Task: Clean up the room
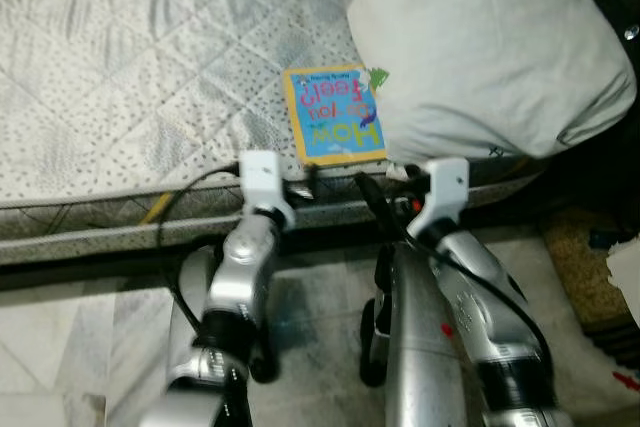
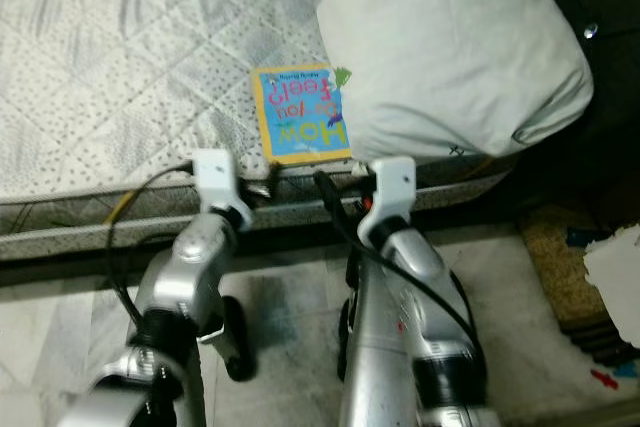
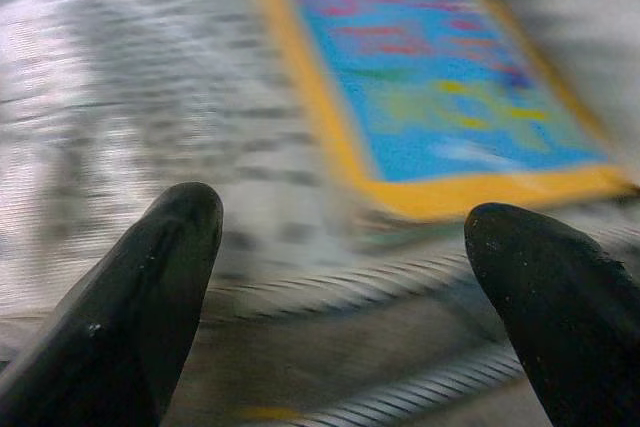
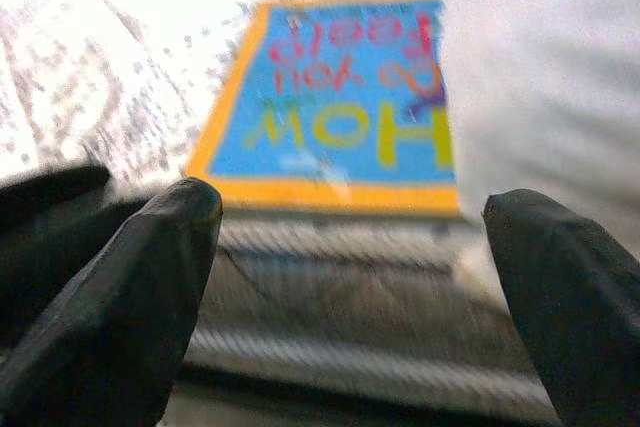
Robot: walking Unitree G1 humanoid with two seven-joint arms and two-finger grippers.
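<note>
Both claws (image 3: pixel 340 277) (image 4: pixel 350 287) spread before book (image 1: pixel 334 115), pillow (image 1: pixel 490 47) against its edge.

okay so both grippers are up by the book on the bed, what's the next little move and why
Probably ease the right gripper forward onto the near edge of the book. Both grippers are open at the mattress edge, short of the book, which lies flat beside the pillow; the left gripper sits off its left corner.

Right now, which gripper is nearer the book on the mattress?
Roughly equal; perhaps the left. The left gripper, open, sits at the mattress edge by the book's near-left corner. The right gripper, open, is below its near edge, beside the pillow.
</note>
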